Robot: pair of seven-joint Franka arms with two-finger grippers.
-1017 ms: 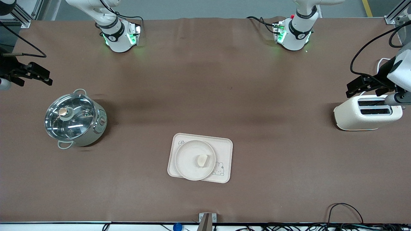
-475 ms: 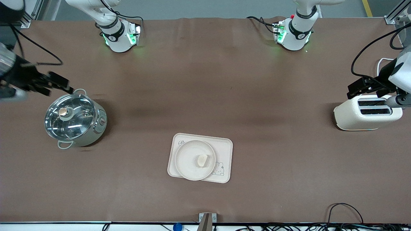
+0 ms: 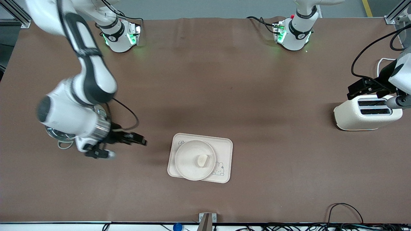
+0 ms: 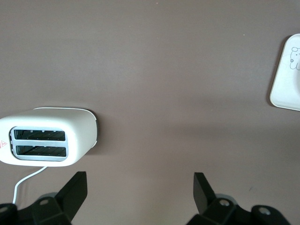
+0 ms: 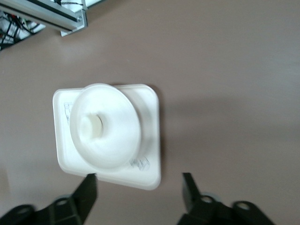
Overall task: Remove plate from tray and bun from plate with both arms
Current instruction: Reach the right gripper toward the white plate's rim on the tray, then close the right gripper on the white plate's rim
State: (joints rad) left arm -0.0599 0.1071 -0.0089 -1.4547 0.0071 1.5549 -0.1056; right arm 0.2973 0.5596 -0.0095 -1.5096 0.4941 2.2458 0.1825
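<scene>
The right gripper (image 3: 139, 141) hangs well above the bare table, between the pot (image 3: 61, 136) and the tray (image 3: 224, 144), and its fingers stand wide apart with nothing between them. In the right wrist view both fingers (image 5: 89, 194) show at the edge, spread, with the tray in the space ahead of them. The right arm reaches across from its base and covers most of the pot; only a handle and a bit of rim show.

The plate (image 3: 184, 160) sits on the tray, toward the right arm's end of it, and its rim goes a little over the tray's edge nearest the front camera. The bun (image 3: 202, 160) lies in the plate, off centre toward the rabbit drawing (image 3: 219, 168).

The left gripper (image 3: 356, 90) waits over the toaster (image 3: 350, 117) at the left arm's end of the table. Its fingers (image 4: 75, 190) are also wide apart and hold nothing.
</scene>
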